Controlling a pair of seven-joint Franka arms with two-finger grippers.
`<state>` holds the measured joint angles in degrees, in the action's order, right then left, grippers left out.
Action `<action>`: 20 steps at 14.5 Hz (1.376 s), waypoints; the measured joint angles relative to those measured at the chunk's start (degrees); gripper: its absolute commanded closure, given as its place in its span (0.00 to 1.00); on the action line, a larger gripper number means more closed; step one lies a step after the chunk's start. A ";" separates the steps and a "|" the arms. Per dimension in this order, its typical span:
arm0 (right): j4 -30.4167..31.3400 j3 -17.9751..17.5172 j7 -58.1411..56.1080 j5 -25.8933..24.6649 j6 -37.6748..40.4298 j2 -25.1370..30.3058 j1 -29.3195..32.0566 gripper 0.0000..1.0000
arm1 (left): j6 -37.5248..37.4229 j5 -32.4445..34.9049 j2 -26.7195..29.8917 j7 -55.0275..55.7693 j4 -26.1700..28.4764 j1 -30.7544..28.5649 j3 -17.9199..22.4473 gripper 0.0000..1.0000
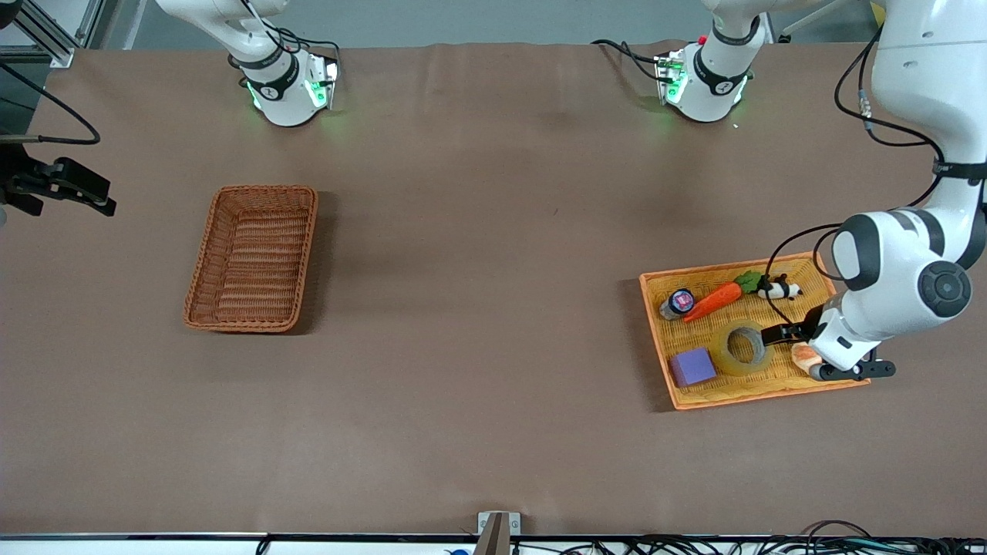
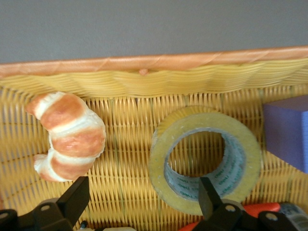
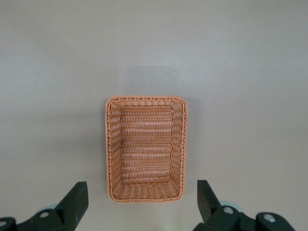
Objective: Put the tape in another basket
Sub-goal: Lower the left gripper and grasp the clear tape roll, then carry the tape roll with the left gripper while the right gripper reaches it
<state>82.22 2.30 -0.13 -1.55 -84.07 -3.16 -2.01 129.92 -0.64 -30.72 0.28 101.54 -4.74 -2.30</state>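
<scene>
Left gripper, lower right of the front view, hangs above the yellow tray with its fingers apart, one over the rim of the tape, which lies flat there. Closing from here could pinch only air, not the near wall or the croissant (partly hidden under the arm in the front view). Right gripper waits, fingers spread, high over the empty basket at middle left.
</scene>
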 measured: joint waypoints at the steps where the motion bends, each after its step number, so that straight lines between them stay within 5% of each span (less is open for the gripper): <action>1: 0.00 0.00 0.00 0.00 0.00 0.00 0.00 0.00 | -0.01 0.00 -0.32 0.01 0.16 -0.02 0.00 0.00; 13: 0.00 0.03 0.00 0.00 0.06 0.00 0.00 0.00 | 1.60 0.68 -3.42 0.04 1.41 0.24 -0.01 0.05; 15: 0.00 0.03 0.00 0.00 0.06 0.00 0.00 0.00 | 4.04 0.75 -4.66 0.04 1.42 0.24 -0.02 0.26; 16: 0.00 0.04 0.00 0.00 0.06 0.00 0.00 0.00 | 4.96 0.75 -5.09 0.04 1.42 0.24 -0.02 0.53; 18: 0.00 0.04 0.00 0.00 0.03 0.00 0.00 0.00 | 5.55 0.75 -5.38 0.04 1.39 0.34 -0.05 0.88; 20: 0.00 0.04 0.00 0.00 0.03 0.00 0.00 0.00 | 5.55 0.76 -5.38 0.22 1.19 0.55 -0.18 0.99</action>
<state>82.22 2.34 -0.13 -1.55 -84.05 -3.16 -2.01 135.47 0.11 -36.09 0.50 102.73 -4.19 -2.48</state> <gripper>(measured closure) 0.000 0.445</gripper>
